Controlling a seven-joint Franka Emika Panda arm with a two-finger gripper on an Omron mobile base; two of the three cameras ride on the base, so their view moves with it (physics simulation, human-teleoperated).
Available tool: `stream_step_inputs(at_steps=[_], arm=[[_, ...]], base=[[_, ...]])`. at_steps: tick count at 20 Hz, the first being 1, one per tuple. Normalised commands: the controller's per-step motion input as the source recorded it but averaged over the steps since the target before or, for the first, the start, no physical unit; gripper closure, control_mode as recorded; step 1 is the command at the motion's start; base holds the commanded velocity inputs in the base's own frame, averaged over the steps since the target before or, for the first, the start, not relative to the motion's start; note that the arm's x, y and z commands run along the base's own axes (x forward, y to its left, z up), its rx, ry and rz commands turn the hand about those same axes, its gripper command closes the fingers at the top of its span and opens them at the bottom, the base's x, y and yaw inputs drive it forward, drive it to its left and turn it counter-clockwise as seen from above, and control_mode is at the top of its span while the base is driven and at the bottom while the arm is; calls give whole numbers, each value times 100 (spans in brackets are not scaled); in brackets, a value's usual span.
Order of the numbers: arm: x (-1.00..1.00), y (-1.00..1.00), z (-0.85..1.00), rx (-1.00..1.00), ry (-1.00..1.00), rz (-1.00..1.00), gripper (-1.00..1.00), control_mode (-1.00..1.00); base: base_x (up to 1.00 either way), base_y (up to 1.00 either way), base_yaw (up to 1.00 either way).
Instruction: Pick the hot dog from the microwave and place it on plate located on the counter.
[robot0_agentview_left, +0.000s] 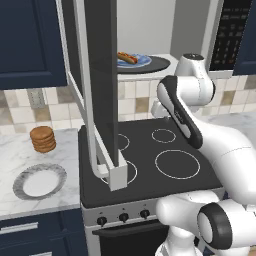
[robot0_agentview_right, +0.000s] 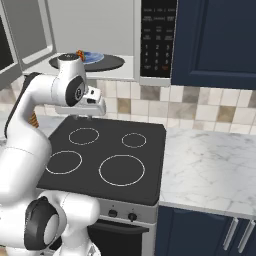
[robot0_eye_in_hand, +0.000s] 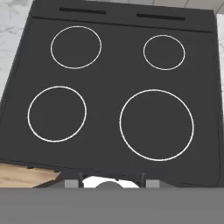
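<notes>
The hot dog (robot0_agentview_left: 127, 57) lies on a small blue plate (robot0_agentview_left: 137, 62) on the dark turntable (robot0_agentview_left: 157, 65) inside the microwave (robot0_agentview_left: 145, 22), whose door (robot0_agentview_left: 100, 75) hangs wide open. In the right base view only a red-orange end of the hot dog (robot0_agentview_right: 80, 53) peeks from behind the arm. The grey-rimmed plate (robot0_agentview_left: 40, 181) sits bare on the counter (robot0_agentview_left: 15, 150), left of the stove. My gripper (robot0_agentview_right: 81, 116) hangs below the microwave, pointing down over the back of the stovetop. Its fingertips (robot0_eye_in_hand: 72, 183) stand wide apart, open and holding nothing.
The black stovetop (robot0_agentview_left: 150, 150) with four ring burners lies under the hand. A stack of brown discs (robot0_agentview_left: 42, 139) stands behind the grey-rimmed plate. The open door juts out over the stove's left side. More marble counter (robot0_agentview_right: 210, 160) runs to the right. The keypad panel (robot0_agentview_right: 157, 40) is at the microwave's right.
</notes>
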Motion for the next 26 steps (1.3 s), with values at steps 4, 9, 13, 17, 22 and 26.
stream_step_inputs(at_steps=[4,9,13,17,22,26], arm=[[0,0,9,0,-10,0,-100,-100],[0,3,75,0,-24,10,-100,-100],[0,8,87,0,-22,8,-100,-100],[-19,0,90,0,-36,10,-100,-100],[-7,23,72,0,-38,8,-100,-100],[12,17,26,0,-25,7,-100,-100]], base=[[0,0,0],[0,0,0],[0,0,0],[0,0,0],[0,0,0],[0,0,0]])
